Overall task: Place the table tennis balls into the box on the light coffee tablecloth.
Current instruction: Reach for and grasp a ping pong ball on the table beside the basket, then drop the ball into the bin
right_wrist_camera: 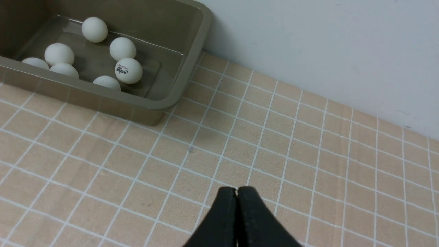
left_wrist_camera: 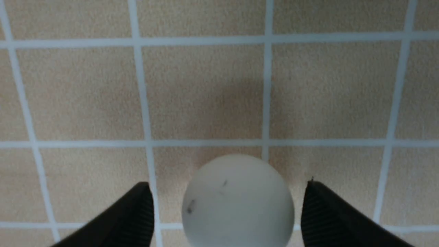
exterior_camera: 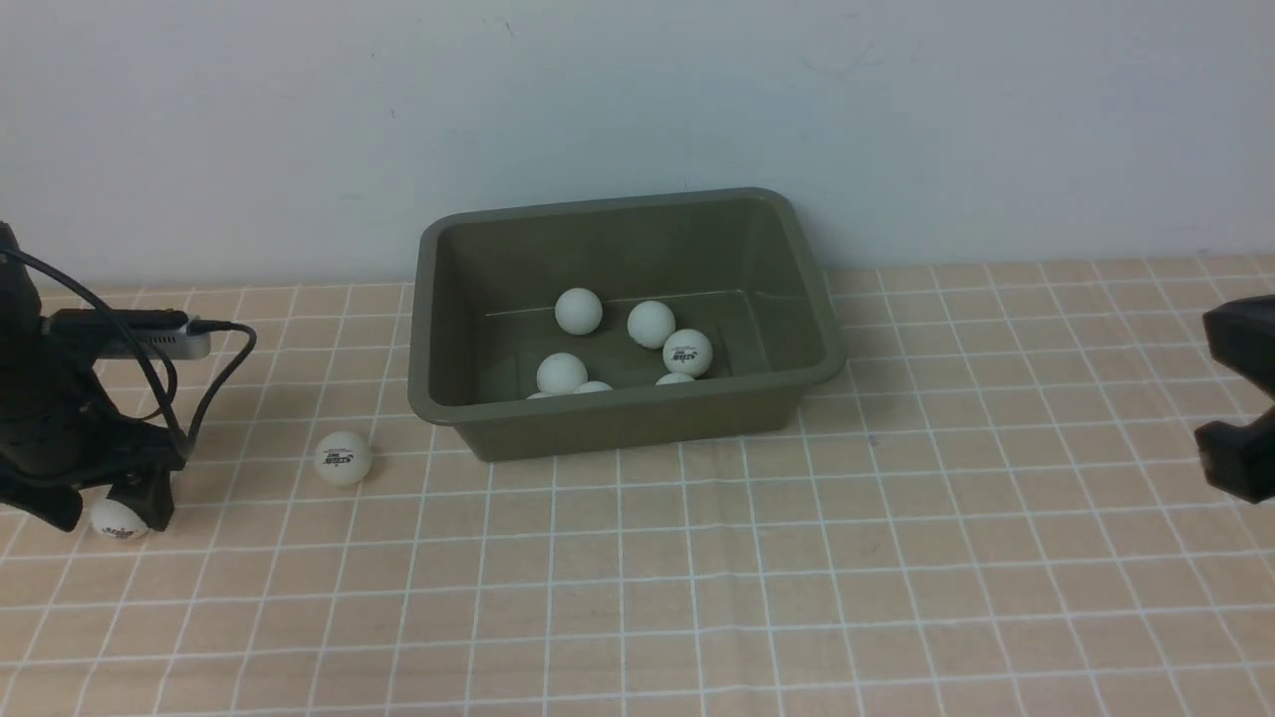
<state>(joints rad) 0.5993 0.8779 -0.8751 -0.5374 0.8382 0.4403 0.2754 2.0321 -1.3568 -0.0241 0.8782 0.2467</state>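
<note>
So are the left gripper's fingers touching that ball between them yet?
Apart. The left wrist view shows cloth on both sides between the ball and the left gripper fingers; its jaws are open.

Matt white balls (exterior_camera: 579,311); smooth olive plastic box (exterior_camera: 637,423) with a faint sheen; finely woven, matt cloth (left_wrist_camera: 205,103); ribbed black tool pads (left_wrist_camera: 142,219).

A white table tennis ball (left_wrist_camera: 238,202) lies on the light coffee tablecloth (left_wrist_camera: 205,89), low in the frame at about 6 o'clock. It carries a couple of faint dark smudges. The left gripper (left_wrist_camera: 228,212) is spread wide: its two black ribbed fingers (left_wrist_camera: 133,219) stand at 7 and 5 o'clock, either side of the ball, each with a gap of cloth between. A soft shadow falls on the cloth toward 12 o'clock.
</note>
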